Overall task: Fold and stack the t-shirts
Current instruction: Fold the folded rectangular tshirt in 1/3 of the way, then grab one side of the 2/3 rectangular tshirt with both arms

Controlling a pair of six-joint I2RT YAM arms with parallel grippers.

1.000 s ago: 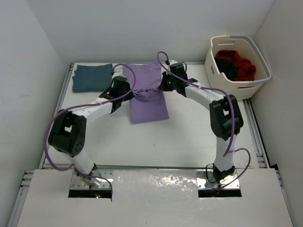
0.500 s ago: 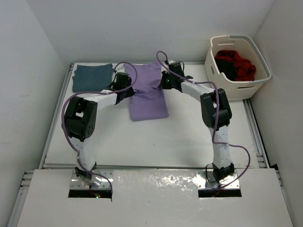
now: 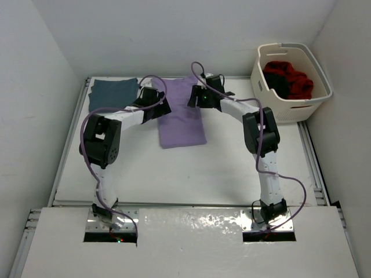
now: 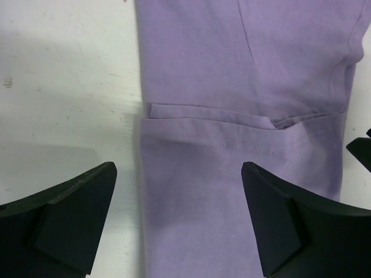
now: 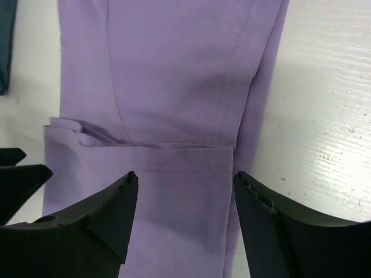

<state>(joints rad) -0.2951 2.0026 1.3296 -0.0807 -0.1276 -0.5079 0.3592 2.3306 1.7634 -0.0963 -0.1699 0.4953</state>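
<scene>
- Both hands are out at the far edge of the counter point(image 3: 232, 168), hovering over the purple shirt point(image 3: 181, 116).
- The left hand point(image 4: 178, 185) is spread wide with nothing in it; its two black fingers straddle the shirt's left edge.
- The right hand point(image 5: 185, 176) is open as well, a little narrower and also empty, over the shirt's right side.
- The purple shirt lies flat against the far edge, near the middle, with one layer doubled over it.
- The teal shirt point(image 3: 113, 94) sits folded in the far left corner, just beside the purple one.
- The red shirt point(image 3: 293, 78) is bunched in the basket point(image 3: 290, 110) off the far right corner.
- First risk: a small flap pokes out at the left end of the fold, so a low fingertip could snag it and drag the layer open.
- Second risk: the hands are near each other over the cloth and could knock together if both close in.
- Third risk: a lift by the top layer alone would likely let the fold fall apart on the way to the teal shirt.
</scene>
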